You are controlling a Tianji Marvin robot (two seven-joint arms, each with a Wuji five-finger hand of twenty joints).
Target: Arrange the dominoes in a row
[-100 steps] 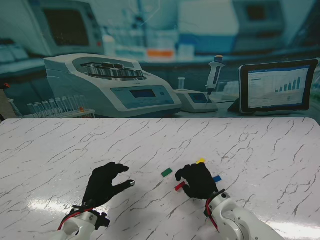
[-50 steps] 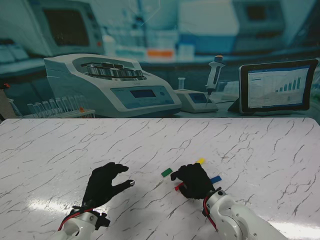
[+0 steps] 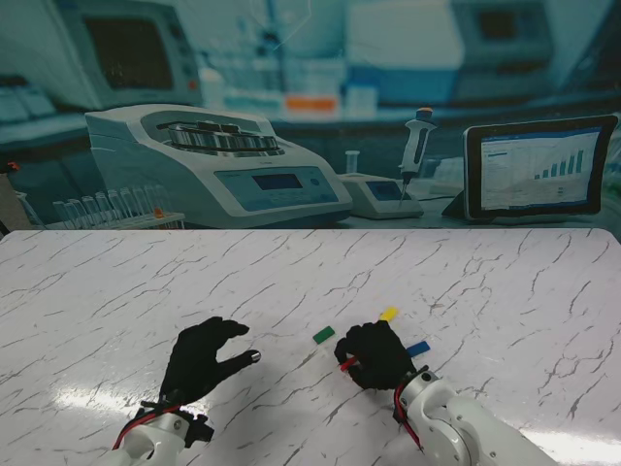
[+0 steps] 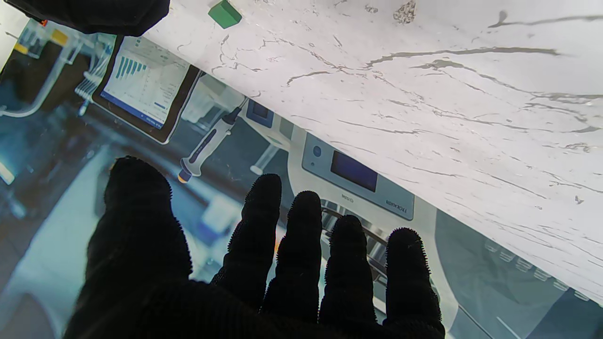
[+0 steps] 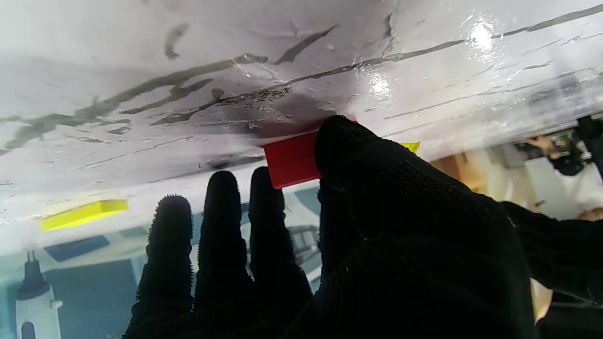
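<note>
Risk of the red domino (image 5: 291, 160) slipping or twisting out of the thin pinch and knocking the green domino (image 3: 323, 334) just to its left, or the yellow domino (image 3: 388, 314) and blue domino (image 3: 418, 348) close by on the marble table (image 3: 505, 282). Left hand (image 3: 202, 359) open, fingers apart, holding nothing, well left of the pieces. Right hand (image 3: 374, 353) closed on the red domino, thumb against one face, apparently touching the table.

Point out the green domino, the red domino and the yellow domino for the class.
green domino (image 3: 323, 334), stand view, on its top face.
red domino (image 5: 292, 160), right wrist view, on its bare flat face beside the right hand's fingers.
yellow domino (image 3: 388, 314), stand view, on its top face.
</note>
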